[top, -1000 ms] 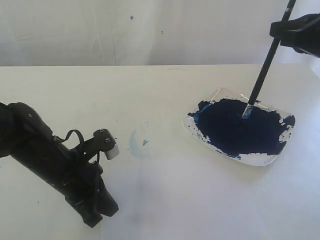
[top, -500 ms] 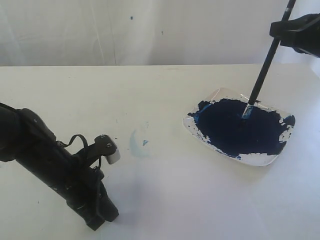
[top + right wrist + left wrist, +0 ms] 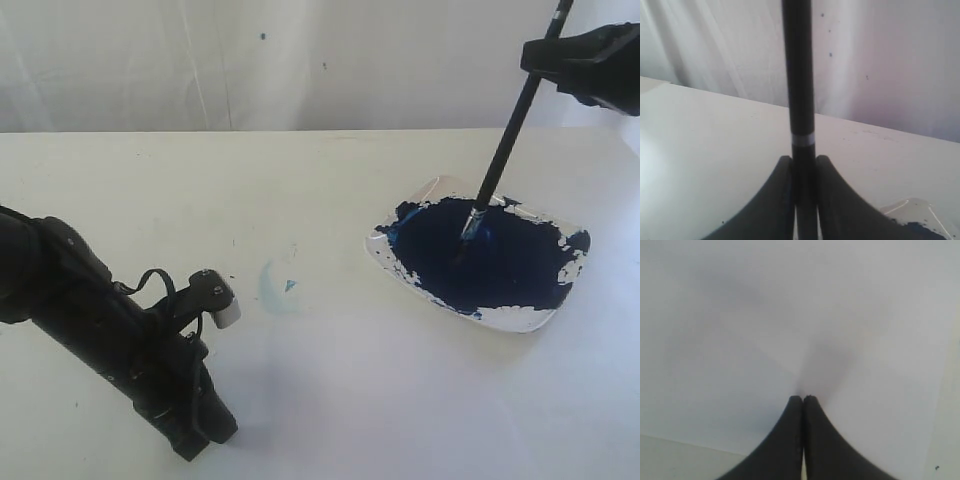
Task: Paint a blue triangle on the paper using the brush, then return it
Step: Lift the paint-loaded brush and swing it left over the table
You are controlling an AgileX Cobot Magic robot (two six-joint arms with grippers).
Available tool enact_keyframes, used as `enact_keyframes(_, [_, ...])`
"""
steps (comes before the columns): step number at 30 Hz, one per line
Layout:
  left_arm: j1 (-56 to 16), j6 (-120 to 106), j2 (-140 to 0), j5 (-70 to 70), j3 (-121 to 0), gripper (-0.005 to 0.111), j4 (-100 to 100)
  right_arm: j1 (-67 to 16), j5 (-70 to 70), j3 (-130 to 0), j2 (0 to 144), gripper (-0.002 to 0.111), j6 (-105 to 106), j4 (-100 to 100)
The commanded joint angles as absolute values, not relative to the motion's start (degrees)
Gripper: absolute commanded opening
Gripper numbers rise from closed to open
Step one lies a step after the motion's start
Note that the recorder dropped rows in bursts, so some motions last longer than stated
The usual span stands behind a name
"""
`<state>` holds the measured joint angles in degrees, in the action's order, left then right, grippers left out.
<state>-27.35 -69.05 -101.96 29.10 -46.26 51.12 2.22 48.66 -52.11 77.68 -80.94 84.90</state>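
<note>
Brush is clamped by the right gripper, with bristles dipped inside the dish.
Tip is set in the paint pool, within the dish rim. Left gripper is pressed shut over the paper, well left of the dish.

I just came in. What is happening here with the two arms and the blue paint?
The right gripper is shut on the brush, holding it tilted with its tip in the dark blue paint of the dish. The left gripper is shut and empty, close to the paper. The painting has not begun: the paper bears only a faint pale-blue smudge.
</note>
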Motion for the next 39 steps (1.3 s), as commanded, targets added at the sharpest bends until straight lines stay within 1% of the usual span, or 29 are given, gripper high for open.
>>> enact_keyframes(1, [-27.30, -69.21, -102.04, 29.86, -45.78, 0.000, 51.46, 1.58, 51.81, -51.69, 76.49, 0.000, -80.99, 85.02])
enact_keyframes(5, [-27.30, -69.21, -102.04, 29.61, -45.78, 0.000, 51.46, -0.82, 49.47, -49.85, 73.48, 0.000, -81.16, 84.03])
enact_keyframes(9, [-27.30, -69.21, -102.04, 29.48, -45.78, 0.000, 51.46, -4.01, 37.83, -48.77, 70.12, 0.000, -81.05, 83.87])
enact_keyframes(11, [-27.30, -69.21, -102.04, 29.48, -45.78, 0.000, 51.46, -4.26, 34.35, -48.55, 69.41, 0.000, -81.17, 83.99])
enact_keyframes(16, [-27.30, -69.21, -102.04, 29.48, -45.78, 0.000, 51.46, -5.19, 40.08, -48.55, 69.41, 0.000, -82.74, 84.37])
enact_keyframes(23, [-27.30, -69.21, -102.04, 29.48, -45.78, 0.000, 51.46, -10.97, 40.37, -47.17, 69.41, 0.000, -85.46, 82.40])
enact_keyframes(26, [-27.30, -69.21, -102.04, 29.48, -45.78, 0.000, 51.46, -13.95, 39.49, -45.09, 69.41, 0.000, -84.23, 78.35])
enact_keyframes(34, [-27.30, -69.21, -102.04, 29.48, -45.78, 0.000, 51.46, -22.92, 36.59, -38.75, 69.54, 0.000, -70.14, 58.80])
enact_keyframes(39, [-27.30, -69.21, -102.04, 29.48, -45.78, 0.000, 51.46, -28.04, 34.64, -37.79, 71.75, 0.000, -63.94, 52.05])
